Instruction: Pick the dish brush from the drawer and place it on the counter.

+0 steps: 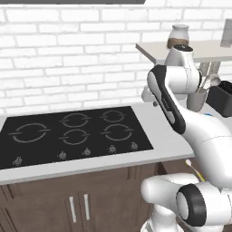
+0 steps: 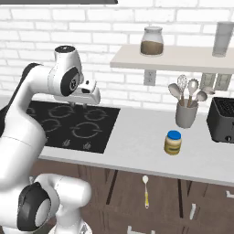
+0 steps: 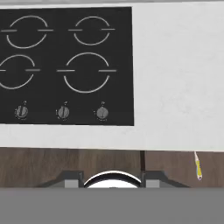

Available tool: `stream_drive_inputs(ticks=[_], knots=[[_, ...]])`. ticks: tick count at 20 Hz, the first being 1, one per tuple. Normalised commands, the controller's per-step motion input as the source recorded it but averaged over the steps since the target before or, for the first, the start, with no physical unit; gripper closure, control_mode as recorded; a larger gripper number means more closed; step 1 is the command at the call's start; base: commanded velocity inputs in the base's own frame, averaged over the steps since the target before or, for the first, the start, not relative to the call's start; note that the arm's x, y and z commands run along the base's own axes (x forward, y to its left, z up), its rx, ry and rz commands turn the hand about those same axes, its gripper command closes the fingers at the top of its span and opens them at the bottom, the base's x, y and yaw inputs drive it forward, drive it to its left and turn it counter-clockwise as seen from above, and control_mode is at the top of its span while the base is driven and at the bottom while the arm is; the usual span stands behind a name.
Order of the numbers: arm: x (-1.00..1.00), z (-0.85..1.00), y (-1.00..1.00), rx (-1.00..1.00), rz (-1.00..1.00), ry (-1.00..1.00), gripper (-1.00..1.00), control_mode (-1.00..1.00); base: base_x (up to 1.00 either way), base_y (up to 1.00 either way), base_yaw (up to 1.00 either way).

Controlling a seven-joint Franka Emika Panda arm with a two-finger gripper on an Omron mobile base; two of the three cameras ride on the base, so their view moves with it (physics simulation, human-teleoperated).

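The dish brush (image 2: 146,192), with a thin yellow handle and a small whitish head, lies in the open dark brown drawer (image 2: 162,199) below the counter's front edge. It also shows past my arm in the left base view as the dish brush (image 1: 192,167), and at the lower right of the hand view as the dish brush (image 3: 198,166). My gripper (image 2: 78,107) hovers over the right edge of the cooktop (image 2: 73,125), well left of and above the brush, pointing down. Its fingertips (image 3: 72,179) stand apart with nothing between them. The pale counter (image 2: 137,139) runs right of the cooktop.
A blue-lidded jar (image 2: 172,142), a grey utensil cup (image 2: 186,114) with spoons and a dark toaster (image 2: 221,119) stand on the counter's right part. A shelf (image 2: 178,57) above carries a jar (image 2: 151,41). Only the dish brush lies in the drawer.
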Motion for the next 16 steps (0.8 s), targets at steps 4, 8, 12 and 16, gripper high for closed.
stream_drive_inputs(ticks=[4, 8, 12, 16], knots=[[-0.49, -0.26, -0.15, 0.0, -0.07, 0.05, -1.0, -1.0, 0.0, 0.0, 0.0], [-0.77, -0.69, -0.66, 0.0, -0.33, 0.07, -1.0, -1.0, 0.0, 0.0, 0.0], [-0.54, -0.51, -0.63, 0.02, -0.38, 0.06, -1.0, -1.0, 0.0, 0.0, 0.0], [-0.22, -0.39, -0.66, 0.11, -0.21, 0.02, -1.0, -1.0, 0.0, 0.0, 0.0]])
